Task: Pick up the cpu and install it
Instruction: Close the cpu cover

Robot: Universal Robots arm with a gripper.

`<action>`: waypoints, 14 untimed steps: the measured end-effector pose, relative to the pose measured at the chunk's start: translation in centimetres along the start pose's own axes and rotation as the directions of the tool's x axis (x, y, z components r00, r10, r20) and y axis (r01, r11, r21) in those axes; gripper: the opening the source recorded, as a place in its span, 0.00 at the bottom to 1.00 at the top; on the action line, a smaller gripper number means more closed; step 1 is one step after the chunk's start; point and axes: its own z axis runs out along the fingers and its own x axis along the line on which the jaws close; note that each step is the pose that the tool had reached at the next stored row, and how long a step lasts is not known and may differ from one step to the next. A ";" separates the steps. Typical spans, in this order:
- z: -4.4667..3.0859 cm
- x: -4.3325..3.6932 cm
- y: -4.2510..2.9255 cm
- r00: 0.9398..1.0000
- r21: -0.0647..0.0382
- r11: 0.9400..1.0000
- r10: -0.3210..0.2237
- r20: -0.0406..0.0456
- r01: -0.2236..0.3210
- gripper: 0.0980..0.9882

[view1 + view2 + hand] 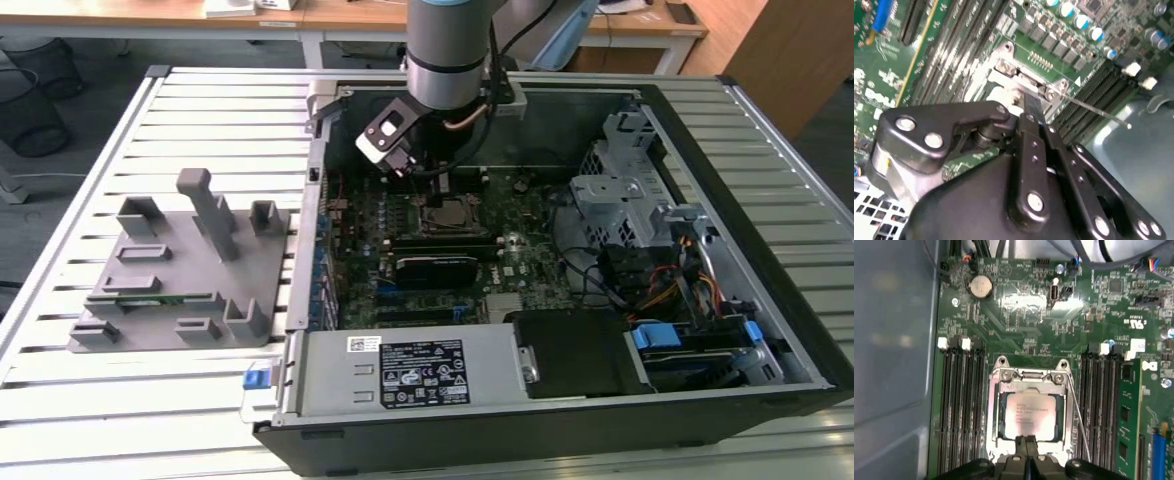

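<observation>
The cpu (1027,415) lies in the socket frame (1029,376), closed pincer (1027,440) at its edge.

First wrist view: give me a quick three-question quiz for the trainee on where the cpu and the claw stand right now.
1. True or false: the cpu lies flat inside the socket frame.
2. In the first wrist view, the claw has its tips at: A) the cpu's edge, B) the round battery, C) the green memory strip.
3. Fill in: the grey holder stands outside the computer case, on the exterior view's ____.

Key: 1 true; 2 A; 3 left.
</observation>
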 end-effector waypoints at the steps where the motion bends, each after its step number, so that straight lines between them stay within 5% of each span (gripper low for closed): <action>1: 0.01 0.00 0.06 1.000 0.000 1.000 0.000 0.000 0.000 0.01; 14: 0.03 -0.07 1.53 1.000 0.000 1.000 0.000 0.000 0.000 0.01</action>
